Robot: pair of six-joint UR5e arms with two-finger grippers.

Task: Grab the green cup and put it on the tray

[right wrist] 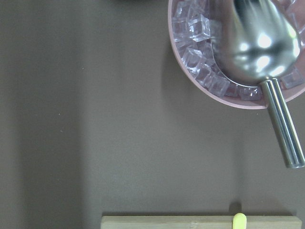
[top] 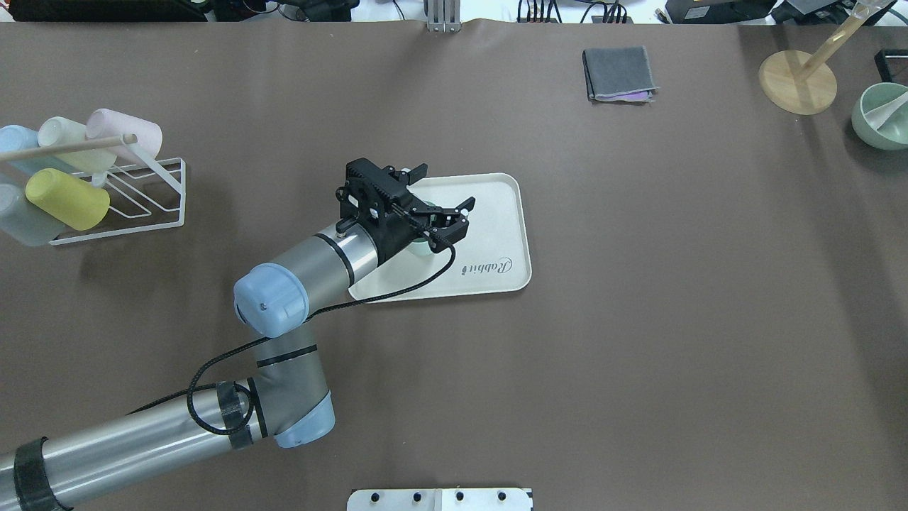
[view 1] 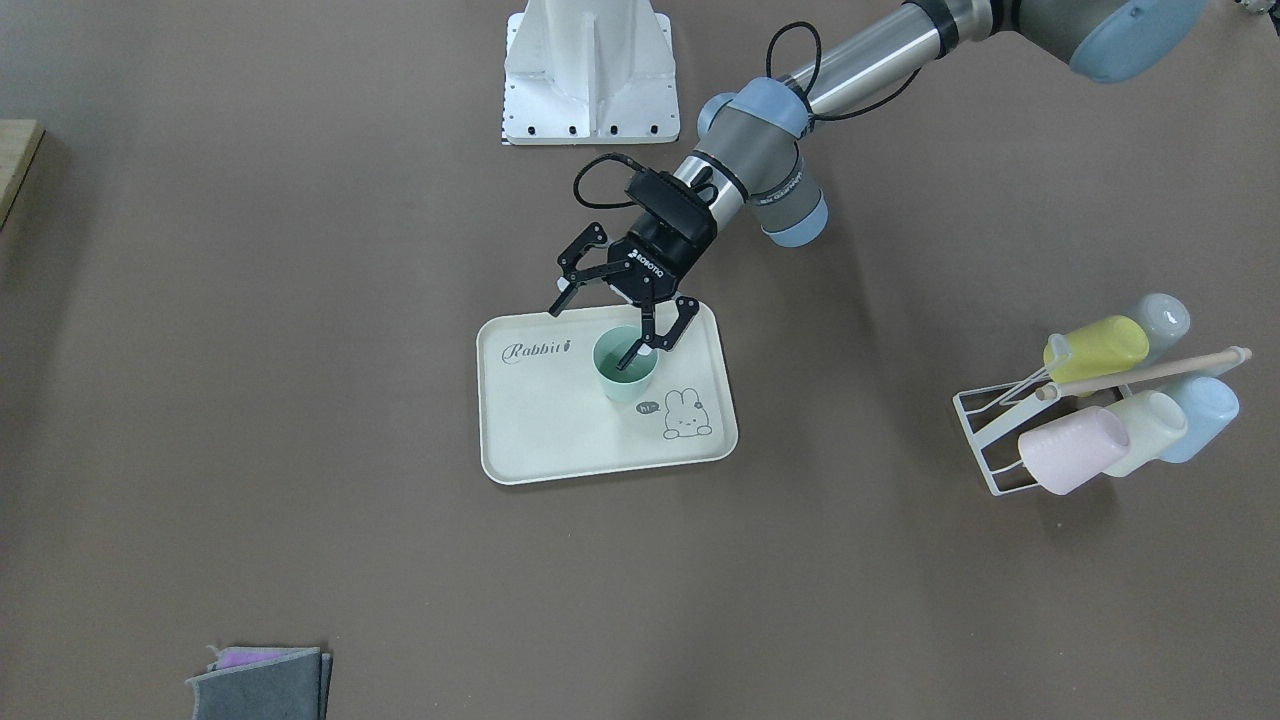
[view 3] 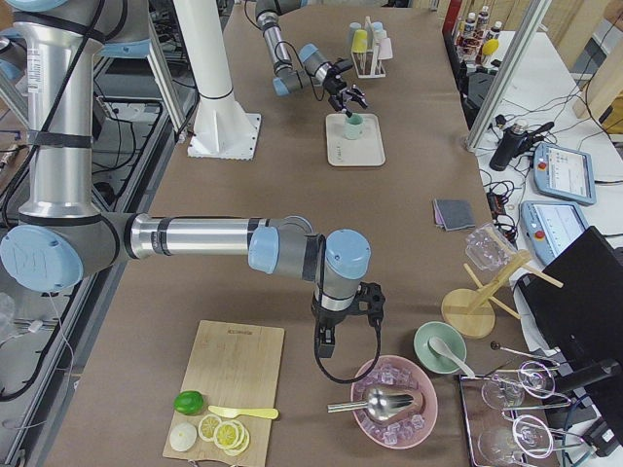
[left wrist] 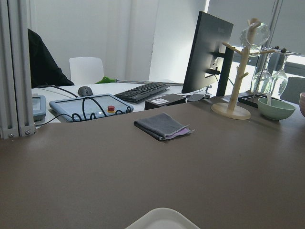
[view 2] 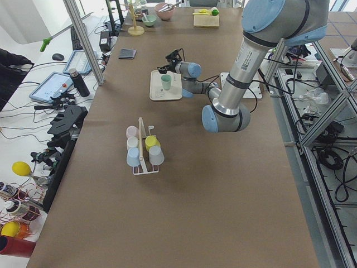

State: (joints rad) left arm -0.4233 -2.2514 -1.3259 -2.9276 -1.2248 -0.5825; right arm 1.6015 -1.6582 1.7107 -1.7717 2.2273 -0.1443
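Observation:
The green cup (view 1: pixel 625 366) stands upright on the cream tray (view 1: pixel 560 430), between the "Rabbit" script and the bunny drawing. My left gripper (view 1: pixel 600 330) is open just above and behind the cup. One fingertip (view 1: pixel 638 350) hangs over the cup's mouth; I cannot tell if it touches. In the overhead view the left gripper (top: pixel 443 189) hides most of the cup (top: pixel 420 248) on the tray (top: pixel 489 206). The right gripper (view 3: pixel 347 313) shows only in the exterior right view, near the ice bowl; it is open.
A white wire rack (view 1: pixel 985 440) with several pastel cups stands toward the robot's left. A folded grey cloth (top: pixel 618 73) lies beyond the tray. A pink ice bowl (view 3: pixel 394 401) with a metal scoop, a cutting board (view 3: pixel 229 389), a green bowl (top: pixel 883 113) and a wooden stand (top: pixel 798 81) are at the right end.

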